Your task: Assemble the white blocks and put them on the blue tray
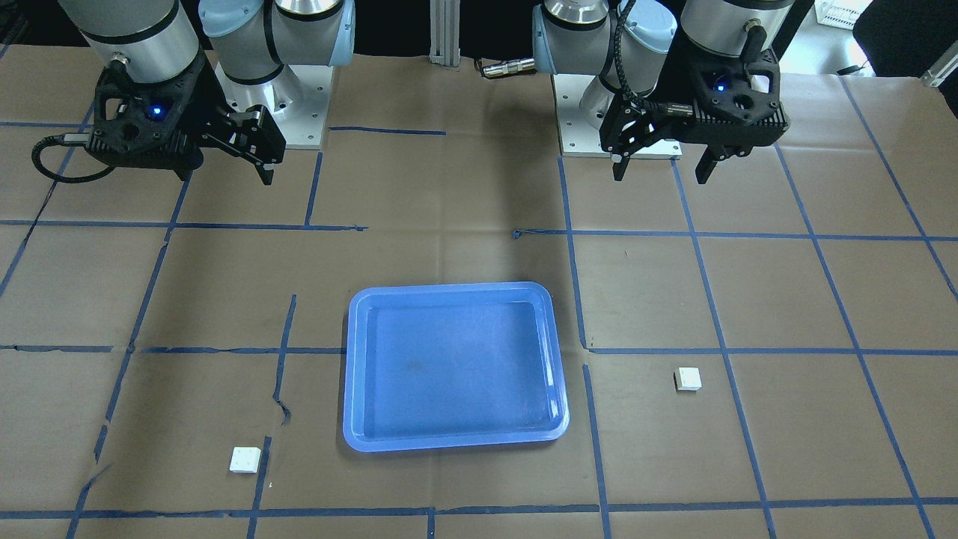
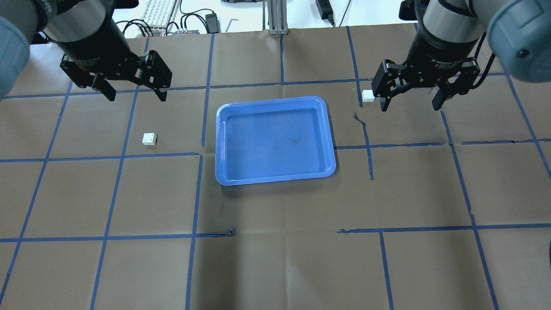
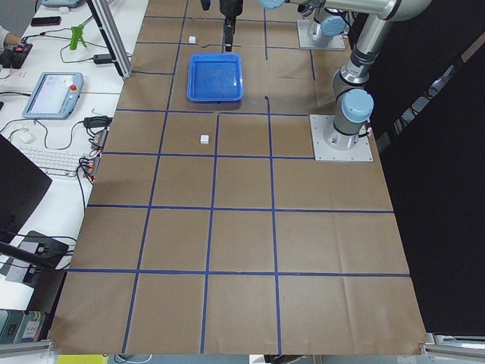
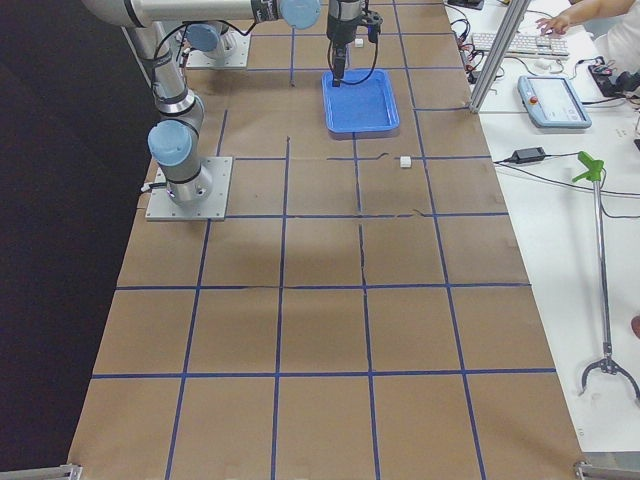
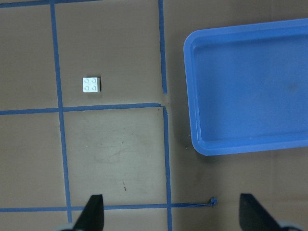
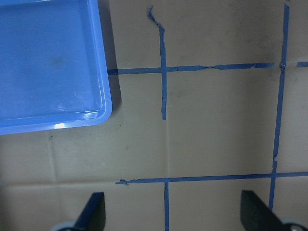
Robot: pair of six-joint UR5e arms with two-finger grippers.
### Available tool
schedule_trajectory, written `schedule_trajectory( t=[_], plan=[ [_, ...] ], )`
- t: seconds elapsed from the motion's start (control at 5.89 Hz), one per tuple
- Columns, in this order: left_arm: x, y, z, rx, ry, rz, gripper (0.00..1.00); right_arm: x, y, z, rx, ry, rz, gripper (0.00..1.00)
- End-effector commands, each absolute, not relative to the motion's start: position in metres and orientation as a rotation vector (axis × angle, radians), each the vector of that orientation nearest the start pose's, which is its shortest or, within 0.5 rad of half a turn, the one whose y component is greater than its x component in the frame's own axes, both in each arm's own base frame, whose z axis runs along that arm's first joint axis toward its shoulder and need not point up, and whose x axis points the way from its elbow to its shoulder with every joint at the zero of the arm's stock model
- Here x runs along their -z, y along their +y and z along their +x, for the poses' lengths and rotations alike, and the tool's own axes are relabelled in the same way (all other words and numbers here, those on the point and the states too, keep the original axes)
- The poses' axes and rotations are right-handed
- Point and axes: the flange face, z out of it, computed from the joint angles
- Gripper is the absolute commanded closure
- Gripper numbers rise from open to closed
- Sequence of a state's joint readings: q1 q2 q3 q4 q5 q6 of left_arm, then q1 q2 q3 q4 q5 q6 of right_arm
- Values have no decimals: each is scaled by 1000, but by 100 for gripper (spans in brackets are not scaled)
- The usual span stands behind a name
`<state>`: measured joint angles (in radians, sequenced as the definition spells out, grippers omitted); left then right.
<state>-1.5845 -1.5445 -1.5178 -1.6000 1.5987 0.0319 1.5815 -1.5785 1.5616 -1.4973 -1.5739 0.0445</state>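
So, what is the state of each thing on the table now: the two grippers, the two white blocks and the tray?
left gripper: open, holds nothing, above the table
right gripper: open, holds nothing
white block on the left arm's side: on the table, studs up, not joined
white block on the right arm's side: on the table, outside the tray, not joined
blue tray: flat, empty
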Motion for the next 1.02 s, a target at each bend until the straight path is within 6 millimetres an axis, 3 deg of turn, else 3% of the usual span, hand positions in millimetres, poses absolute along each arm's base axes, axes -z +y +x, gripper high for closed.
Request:
schedule_trajectory(
  t=[0.0, 0.68, 0.85],
  plan=[
    [-523, -480, -137, 71, 3110, 71, 0, -489, -481, 138, -89, 3145, 53, 0],
    [-518, -478, -137, 50, 3115, 93, 0, -488, -484, 137, -89, 3144, 46, 0],
    [-521, -473, -133, 61, 3111, 102, 0, -490, -487, 137, -58, 3144, -28, 0]
  ],
)
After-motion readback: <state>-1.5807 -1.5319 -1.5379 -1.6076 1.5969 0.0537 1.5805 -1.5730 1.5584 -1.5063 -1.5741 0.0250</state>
